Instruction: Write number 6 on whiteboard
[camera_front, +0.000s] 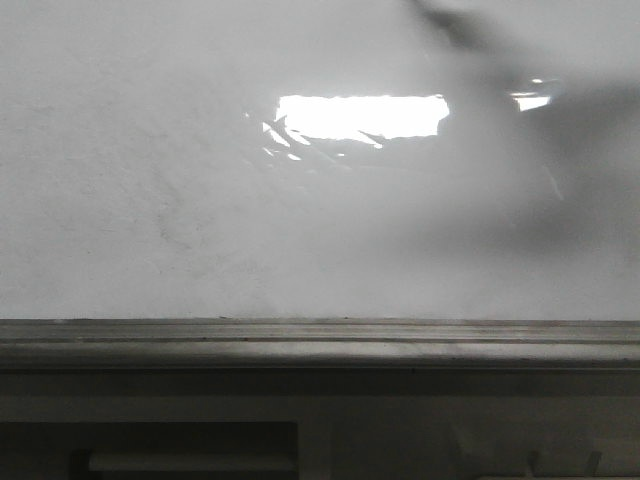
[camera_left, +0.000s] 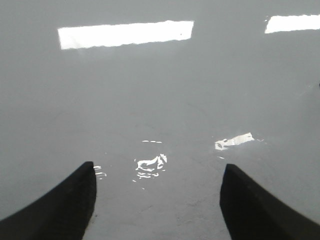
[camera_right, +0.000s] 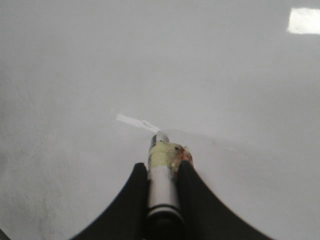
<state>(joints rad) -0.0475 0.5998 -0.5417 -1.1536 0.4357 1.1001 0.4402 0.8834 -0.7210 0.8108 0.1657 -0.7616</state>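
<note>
The large glossy white whiteboard (camera_front: 150, 200) fills the front view, its grey metal ledge (camera_front: 320, 340) running along the bottom edge, and no dark marker line can be seen on it in any view: the number 6 is judged not yet begun. Only bright rectangular light glare (camera_front: 360, 115) breaks the surface near the board's upper middle.

On the left, the left end effector (camera_left: 157, 200) faces bare board with its 2 black fingers (camera_left: 65, 205) spread wide and nothing between them, apparently kept idle and out of the writing arm's way.

On the right, the right end effector (camera_right: 162, 195) is clamped on a silver-barrelled marker pen wrapped in pale yellow tape (camera_right: 162, 175), the tape probably there to thicken the barrel for a firmer grip. The pen points straight out past the black fingertips toward the board, so its tip leads and the fingers stay off the surface. Whether the tip touches the board cannot be told. A blurred dark shape near the front view's upper right corner may be this arm or its shadow.
</note>
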